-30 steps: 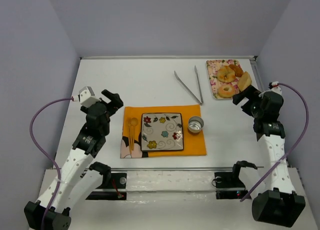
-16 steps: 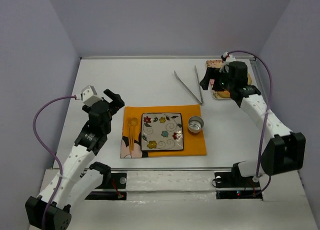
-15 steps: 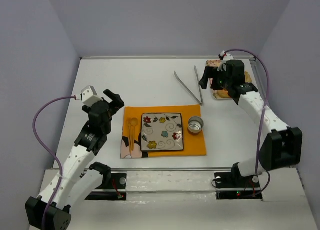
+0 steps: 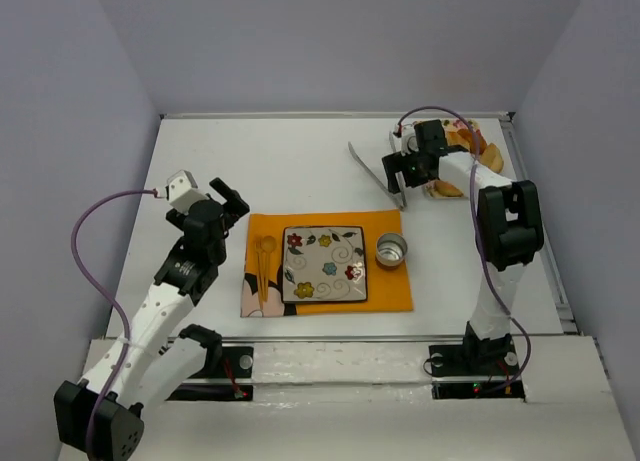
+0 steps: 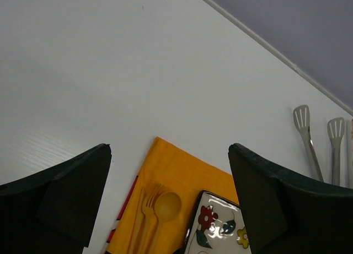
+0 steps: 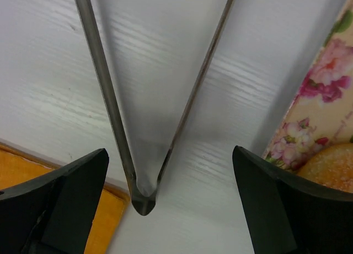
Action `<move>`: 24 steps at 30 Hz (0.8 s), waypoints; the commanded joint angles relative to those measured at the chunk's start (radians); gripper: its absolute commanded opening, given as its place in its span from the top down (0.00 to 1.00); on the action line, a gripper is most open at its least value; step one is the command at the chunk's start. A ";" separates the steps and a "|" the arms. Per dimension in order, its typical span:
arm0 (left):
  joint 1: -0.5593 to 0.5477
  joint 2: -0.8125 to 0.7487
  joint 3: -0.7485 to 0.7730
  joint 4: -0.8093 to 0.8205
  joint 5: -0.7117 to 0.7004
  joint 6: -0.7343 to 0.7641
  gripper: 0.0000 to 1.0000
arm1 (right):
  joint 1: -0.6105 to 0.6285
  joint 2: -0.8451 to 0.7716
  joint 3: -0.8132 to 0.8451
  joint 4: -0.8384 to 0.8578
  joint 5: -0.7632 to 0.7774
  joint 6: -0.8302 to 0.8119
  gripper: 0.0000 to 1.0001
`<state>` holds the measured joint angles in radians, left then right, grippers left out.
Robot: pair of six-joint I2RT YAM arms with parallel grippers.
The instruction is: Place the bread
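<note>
Several pieces of bread lie on a floral tray at the back right; a bun's edge and the tray's edge show in the right wrist view. Metal tongs lie left of the tray, their hinge between my right fingers. My right gripper is open, low over the tongs' hinge end. A flowered square plate sits on an orange placemat. My left gripper is open and empty, left of the mat.
A small metal cup stands on the mat right of the plate. A yellow fork and spoon lie on the mat's left side, also in the left wrist view. Walls close in the table at the back and sides.
My right arm has swung from the tray's near right side across to the left and now sits over the tongs' hinge. The left arm has hardly moved.
</note>
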<state>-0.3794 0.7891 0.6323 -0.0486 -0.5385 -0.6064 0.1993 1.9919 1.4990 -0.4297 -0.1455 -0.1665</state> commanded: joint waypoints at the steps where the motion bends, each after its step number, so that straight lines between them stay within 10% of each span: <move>1: 0.004 0.021 0.030 0.041 -0.046 0.013 0.01 | 0.017 0.010 0.052 -0.020 -0.101 -0.120 0.00; 24: 0.004 -0.007 0.024 0.042 -0.066 0.025 0.01 | 0.057 0.318 0.331 -0.046 0.095 0.004 0.10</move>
<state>-0.3790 0.7895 0.6327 -0.0486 -0.5575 -0.5907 0.2501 2.2635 1.7851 -0.4679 -0.0818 -0.1749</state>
